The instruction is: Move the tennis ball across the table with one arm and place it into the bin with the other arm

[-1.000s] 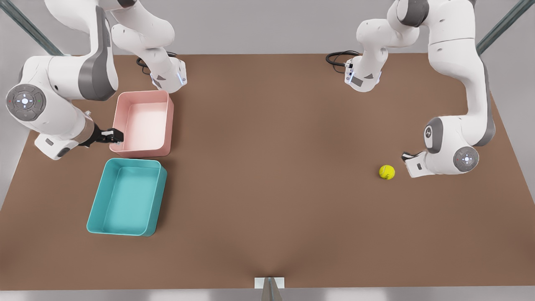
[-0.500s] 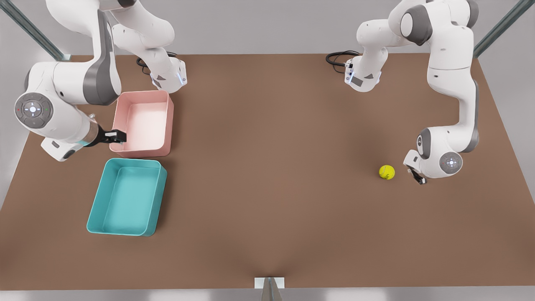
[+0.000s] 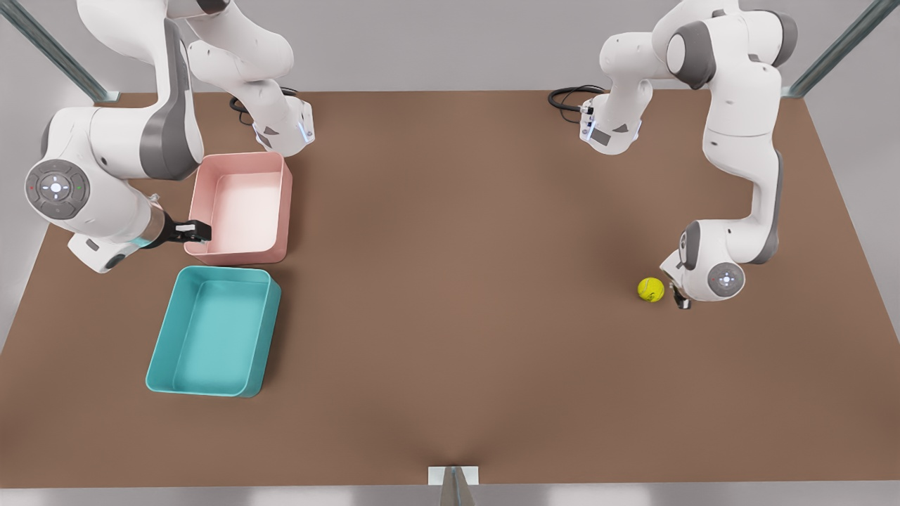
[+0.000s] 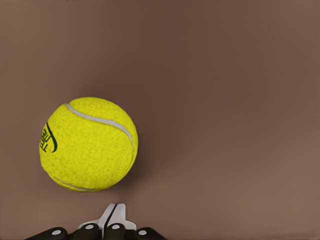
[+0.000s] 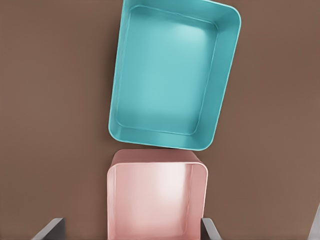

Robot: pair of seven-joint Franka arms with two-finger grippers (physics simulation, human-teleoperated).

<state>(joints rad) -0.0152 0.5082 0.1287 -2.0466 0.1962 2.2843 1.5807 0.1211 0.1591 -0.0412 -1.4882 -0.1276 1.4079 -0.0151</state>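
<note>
- Brown matte tabletop [image 3: 450, 316] lay flat before me, nothing on it delivered yet.
- Nearest, the teal rectangular plastic bin [image 3: 213, 332] sat empty.
- I saw the small fuzzy yellow-green tennis ball [image 3: 651, 289] resting at the front view's right, unmoved, with my left gripper [image 3: 679, 298] just beside it, fingers pressed together.
- Farther back, my right gripper [image 3: 191, 230] waited at the empty pink rectangular bin [image 3: 242, 208], fingers apart.

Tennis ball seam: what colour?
Pale white on the yellow-green tennis ball, clearest in the left wrist view.
</note>
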